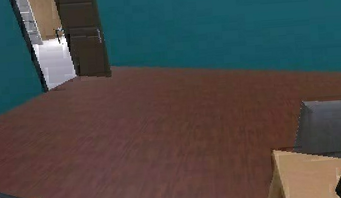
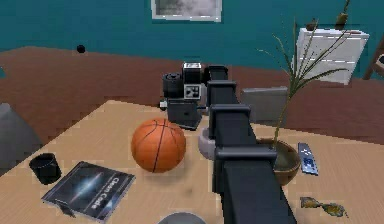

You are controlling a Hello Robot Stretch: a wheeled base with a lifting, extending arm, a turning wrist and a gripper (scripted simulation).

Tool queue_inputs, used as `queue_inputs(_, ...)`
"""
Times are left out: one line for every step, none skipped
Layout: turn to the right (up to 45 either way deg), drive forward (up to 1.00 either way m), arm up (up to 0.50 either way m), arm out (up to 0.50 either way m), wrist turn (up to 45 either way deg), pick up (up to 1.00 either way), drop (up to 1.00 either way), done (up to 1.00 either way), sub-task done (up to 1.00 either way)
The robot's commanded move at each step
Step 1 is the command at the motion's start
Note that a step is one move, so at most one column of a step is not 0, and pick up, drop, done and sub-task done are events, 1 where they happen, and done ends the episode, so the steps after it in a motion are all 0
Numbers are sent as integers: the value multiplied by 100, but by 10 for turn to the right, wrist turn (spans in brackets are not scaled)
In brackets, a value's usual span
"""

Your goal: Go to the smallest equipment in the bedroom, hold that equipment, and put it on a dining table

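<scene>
Basketball (image 2: 158, 145): orange, lay on the wooden table (image 2: 100, 130), left of the arm (image 2: 235, 140). Gripper (image 2: 170, 92): at the table's far edge, and whether it held anything could not be told. Nearby: black cup (image 2: 44, 167), book (image 2: 90, 188).

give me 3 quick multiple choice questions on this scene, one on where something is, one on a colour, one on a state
1. In the arm side view, where is the ball?
A) on the table, left of the arm
B) on the floor
C) on a chair

2. What colour are the walls?
A) white
B) teal
C) yellow

3. The door in the forward view is:
A) shut
B) lying on the floor
C) open

Answers:
1 A, the orange ball rests on the tabletop left of the dark arm.
2 B, the walls are teal in both views.
3 C, the door stands swung aside from its opening.
</scene>
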Motion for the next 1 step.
queue_inputs(0,0,0,-8,0,0,0,0,0)
